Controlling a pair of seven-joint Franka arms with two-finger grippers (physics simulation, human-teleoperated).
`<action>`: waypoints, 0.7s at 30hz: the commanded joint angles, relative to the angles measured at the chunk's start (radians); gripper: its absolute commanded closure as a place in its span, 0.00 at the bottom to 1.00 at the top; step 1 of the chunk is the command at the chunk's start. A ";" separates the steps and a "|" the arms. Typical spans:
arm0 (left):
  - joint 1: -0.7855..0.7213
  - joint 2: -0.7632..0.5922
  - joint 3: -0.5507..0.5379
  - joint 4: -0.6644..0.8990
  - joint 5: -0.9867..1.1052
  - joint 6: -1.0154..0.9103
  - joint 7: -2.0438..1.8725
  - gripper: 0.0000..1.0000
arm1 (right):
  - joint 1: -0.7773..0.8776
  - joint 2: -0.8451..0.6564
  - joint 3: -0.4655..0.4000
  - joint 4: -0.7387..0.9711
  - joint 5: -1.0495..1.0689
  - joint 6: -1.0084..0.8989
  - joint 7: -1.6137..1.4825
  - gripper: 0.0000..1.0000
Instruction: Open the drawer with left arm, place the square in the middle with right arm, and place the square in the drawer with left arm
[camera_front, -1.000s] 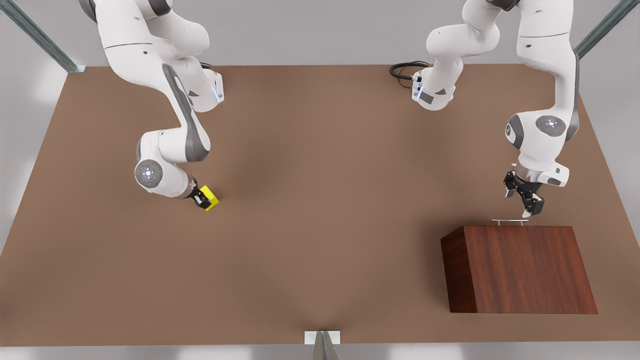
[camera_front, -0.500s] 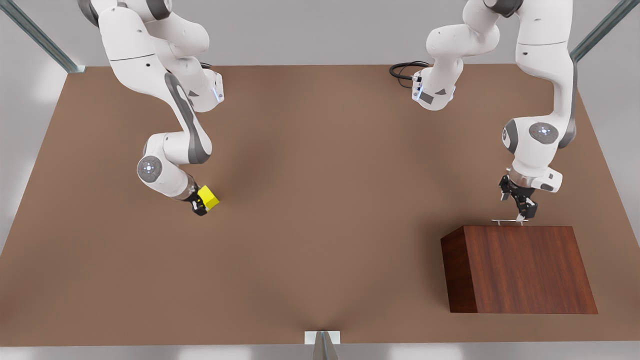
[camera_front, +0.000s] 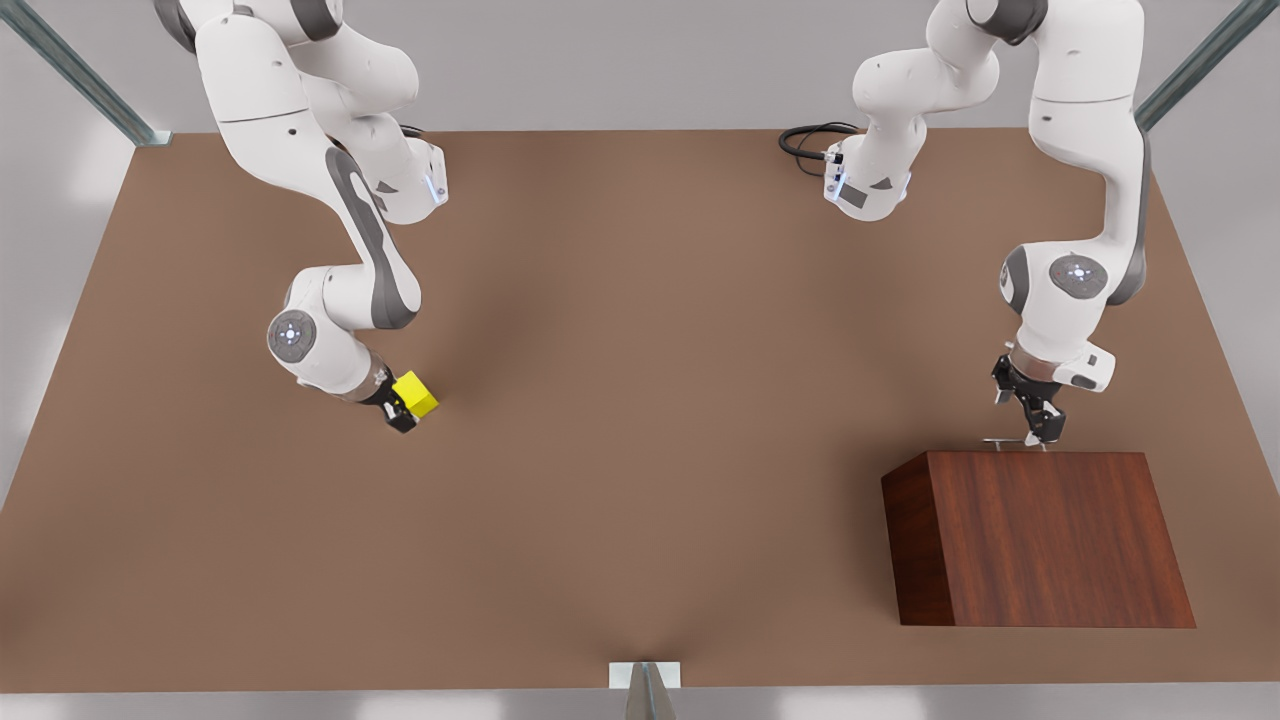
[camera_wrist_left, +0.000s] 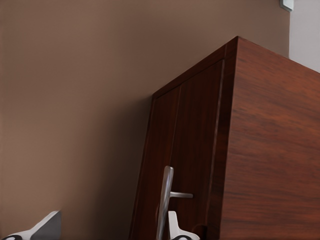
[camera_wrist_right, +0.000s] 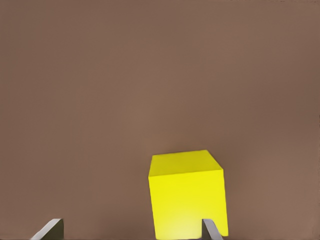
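Note:
The square (camera_front: 416, 393) is a small yellow cube on the brown table at the front view's left. My right gripper (camera_front: 401, 409) reaches it low from the side. In the right wrist view the square (camera_wrist_right: 187, 197) sits between the open fingers of the right gripper (camera_wrist_right: 130, 231), close against one fingertip (camera_wrist_right: 210, 229). The drawer is shut in the dark wooden cabinet (camera_front: 1040, 535) at the front view's right. My left gripper (camera_front: 1036, 434) is at its silver handle (camera_front: 1010, 441). In the left wrist view the handle (camera_wrist_left: 165, 200) stands between the open fingers of the left gripper (camera_wrist_left: 110, 231).
The table's middle (camera_front: 650, 400) is bare brown surface. A black cable (camera_front: 805, 140) lies by the arm base at the back. A small white bracket (camera_front: 645, 676) sits at the table's front edge.
The left gripper has lowered and closed in on the drawer handle. The right arm's wrist shifted slightly, and the square stayed where it was.

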 joint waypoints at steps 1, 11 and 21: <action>0.001 0.000 0.000 0.000 0.001 -0.001 -0.020 0.00 | -0.004 0.002 -0.003 0.000 -0.041 -0.032 -0.266 0.00; 0.000 -0.004 -0.010 0.000 0.001 -0.009 -0.028 0.00 | -0.010 0.037 -0.002 0.008 -0.063 -0.044 -0.475 0.00; -0.002 0.002 -0.019 -0.002 0.000 -0.012 -0.029 0.00 | -0.030 0.071 0.000 0.003 0.009 -0.010 -0.470 0.00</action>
